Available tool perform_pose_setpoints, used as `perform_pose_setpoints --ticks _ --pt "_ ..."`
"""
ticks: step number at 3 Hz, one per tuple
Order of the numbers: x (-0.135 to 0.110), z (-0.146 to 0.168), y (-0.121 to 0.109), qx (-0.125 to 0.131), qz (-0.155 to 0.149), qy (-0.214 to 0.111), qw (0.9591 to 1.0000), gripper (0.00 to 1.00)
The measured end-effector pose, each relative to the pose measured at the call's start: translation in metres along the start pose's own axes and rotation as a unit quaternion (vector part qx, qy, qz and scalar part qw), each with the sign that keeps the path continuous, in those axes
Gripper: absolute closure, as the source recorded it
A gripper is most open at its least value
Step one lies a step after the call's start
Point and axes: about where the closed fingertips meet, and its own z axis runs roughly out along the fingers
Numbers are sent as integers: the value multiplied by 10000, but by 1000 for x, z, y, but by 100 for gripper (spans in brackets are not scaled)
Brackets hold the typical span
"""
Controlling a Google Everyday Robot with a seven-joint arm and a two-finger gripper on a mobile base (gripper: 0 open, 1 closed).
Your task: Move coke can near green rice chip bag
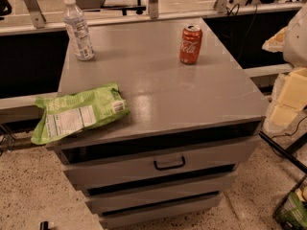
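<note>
The coke can (191, 44), red with white script and a silver top, stands upright on the back right of the grey cabinet top (163, 85). The green rice chip bag (76, 113) lies flat at the front left corner with its white label panel up, and it overhangs the left edge. My gripper (286, 96) is on the pale arm at the right edge of the view. It is off the cabinet's right side, well right of the can and higher, and it touches nothing.
A clear plastic bottle (78, 28) with a white cap stands at the back left of the top. The cabinet has drawers with a black handle (169, 165). A wire basket (291, 209) sits on the floor at bottom right. Railing posts run behind.
</note>
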Motion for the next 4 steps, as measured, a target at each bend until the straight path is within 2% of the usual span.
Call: perform_pose_setpoints --ticks 1,2,3,4 --pt "0 0 0 1 0 0 10000 0" --pt "3 -1 -18 23 36 -83 10000 0" --pt "5 6 -63 113 166 -259 9995 0" --pt "-2 22 -123 237 300 -468 9982 0"
